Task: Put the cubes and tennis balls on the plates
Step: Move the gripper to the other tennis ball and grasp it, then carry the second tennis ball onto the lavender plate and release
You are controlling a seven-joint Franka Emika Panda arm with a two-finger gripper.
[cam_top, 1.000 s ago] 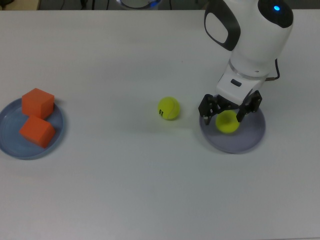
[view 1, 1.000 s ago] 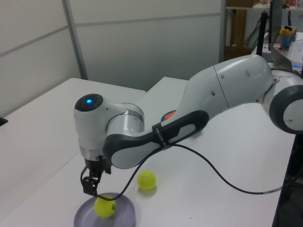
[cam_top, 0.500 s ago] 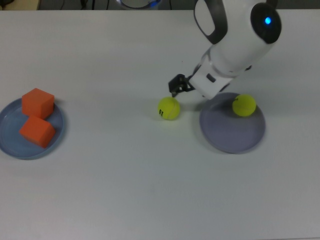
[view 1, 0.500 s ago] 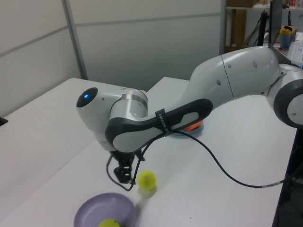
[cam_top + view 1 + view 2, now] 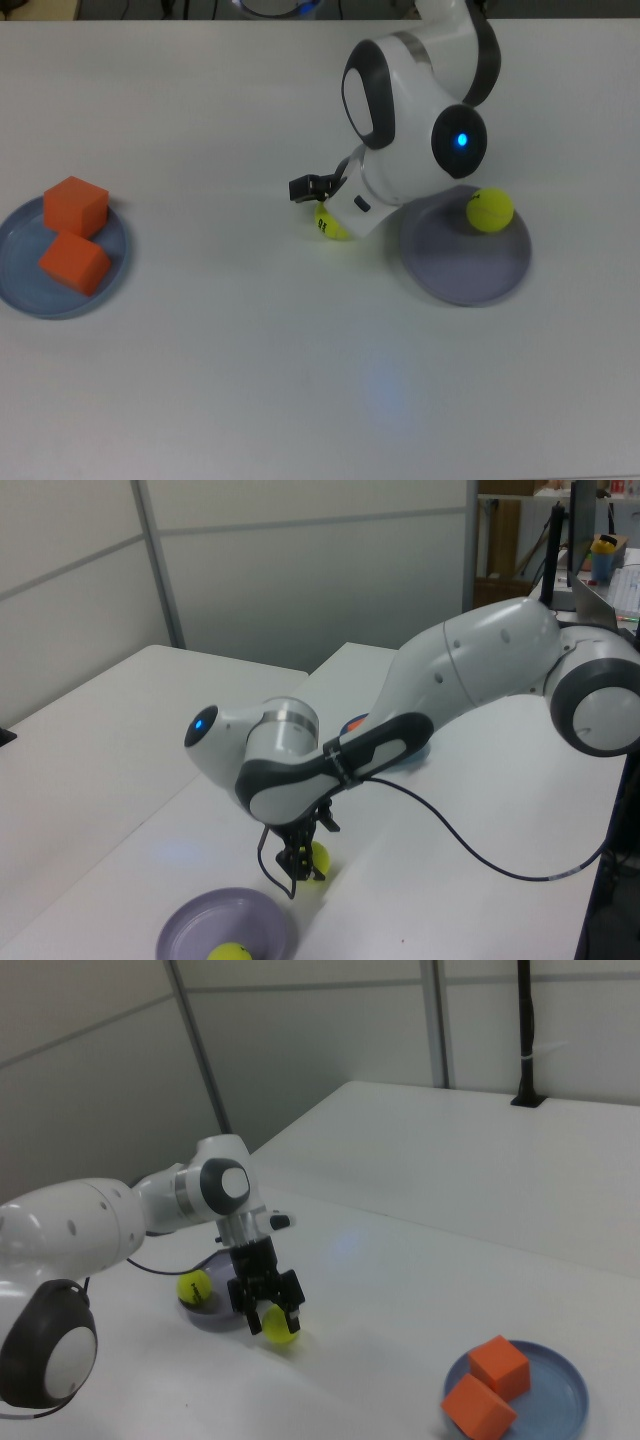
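Now, gripper: fingers spread, straddling the loose ball on the table.
Lavender plate: one ball.
Blue plate: both cubes.

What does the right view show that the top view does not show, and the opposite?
Only the right view shows the gripper with its fingers straddling the loose tennis ball. Only the top view shows the arm's body covering most of that ball. Both show two orange cubes on the blue plate and one ball on the lavender plate.

No readable text or labels, except a printed number on the loose ball.
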